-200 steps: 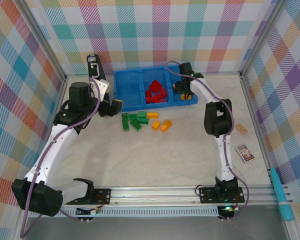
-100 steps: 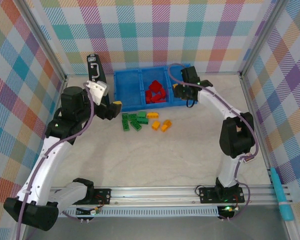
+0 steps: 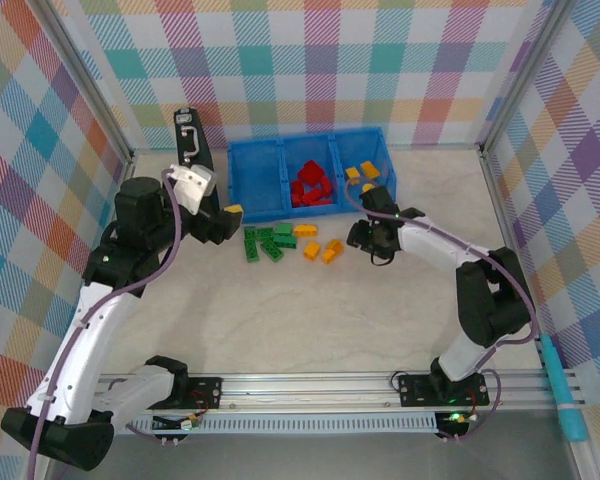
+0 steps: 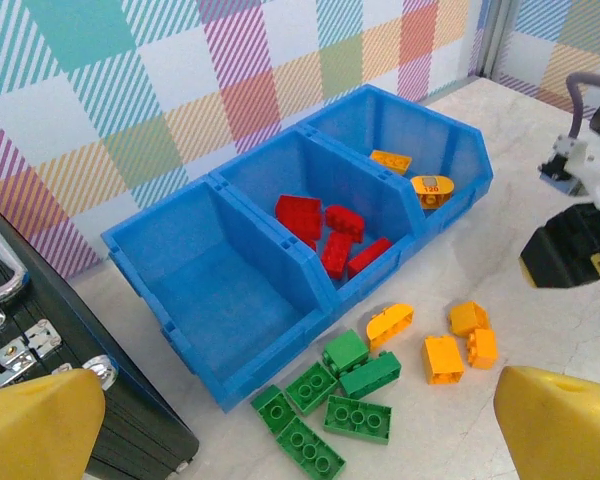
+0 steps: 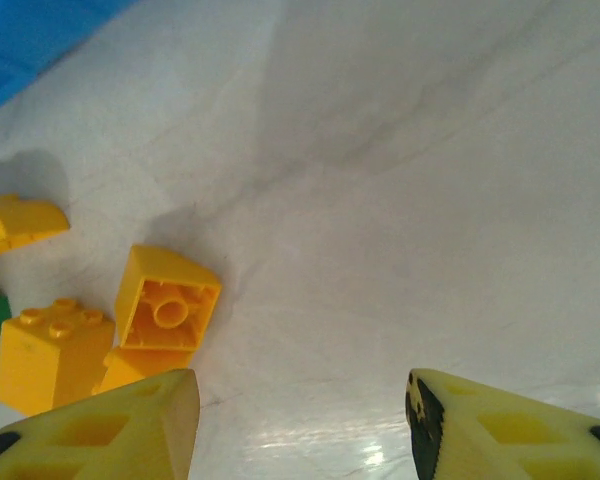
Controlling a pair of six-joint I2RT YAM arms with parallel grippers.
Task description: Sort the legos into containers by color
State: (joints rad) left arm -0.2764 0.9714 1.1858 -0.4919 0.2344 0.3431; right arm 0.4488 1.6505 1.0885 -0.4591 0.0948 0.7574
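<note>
The containers are one blue three-compartment tray (image 3: pixel 255 180) at the back of the table. Its middle compartment holds red legos (image 3: pixel 310 185), its right one holds yellow legos (image 3: pixel 363 172), and its left one (image 4: pixel 210 280) is bare. Several green legos (image 4: pixel 340 400) lie on the table in front of the tray. A few yellow legos (image 4: pixel 450 345) lie to their right. My left gripper (image 4: pixel 300 440) hangs open high up, to the left of the green ones. My right gripper (image 5: pixel 300 430) is open low over bare table, with yellow legos (image 5: pixel 165 300) just to its left.
A black case with silver latches (image 3: pixel 190 140) stands left of the tray, close to my left arm. A small tan block (image 3: pixel 483 258) and a card (image 3: pixel 492 305) lie at the right. Metal frame posts and checked walls close in the table.
My right arm has pulled back from the tray's right compartment to the table beside the loose yellow legos. My left arm has shifted only slightly.
</note>
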